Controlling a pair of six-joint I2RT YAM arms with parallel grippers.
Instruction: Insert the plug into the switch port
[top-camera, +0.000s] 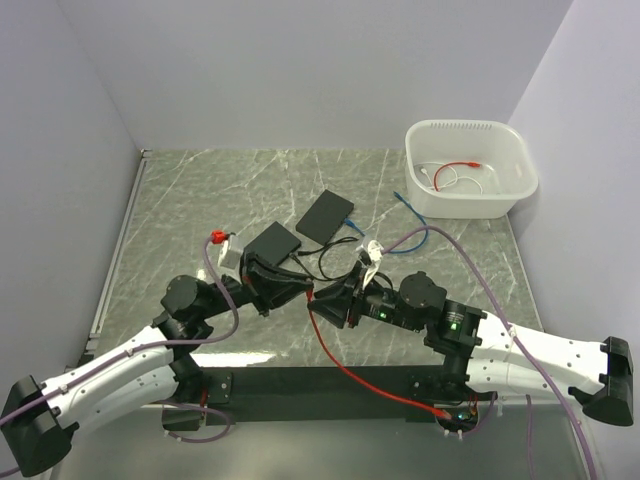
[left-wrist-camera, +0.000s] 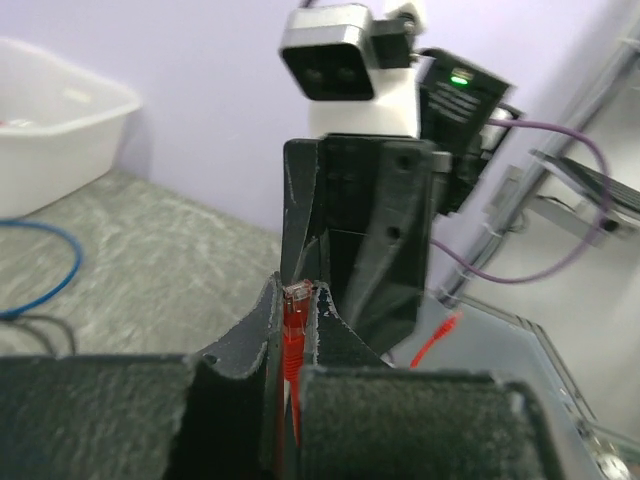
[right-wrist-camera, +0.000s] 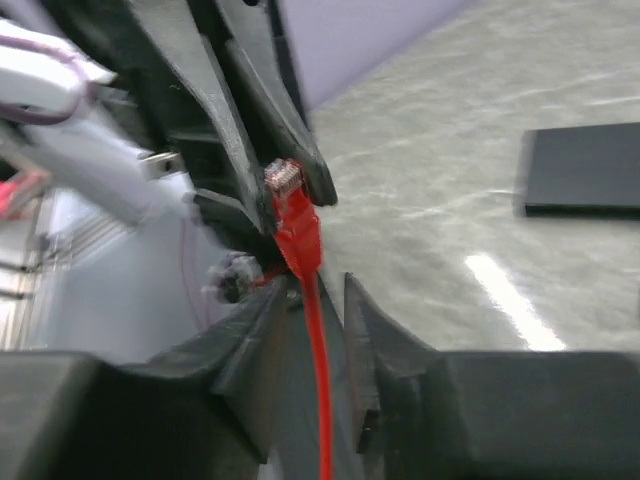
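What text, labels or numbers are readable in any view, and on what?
None readable in any view.
Far black box, near black box: top faces show no print.
White bin, red plug: unmarked.
Right wrist camera: no legible marking.

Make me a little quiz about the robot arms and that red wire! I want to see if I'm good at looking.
1. How many flat black boxes lie on the table?
2. What colour is the plug that the left gripper pinches? A) blue B) red C) green
3. True or false: the plug already sits inside one of the black boxes.

Key: 1) two. 2) B. 3) false, it is held up in the air, away from both boxes.
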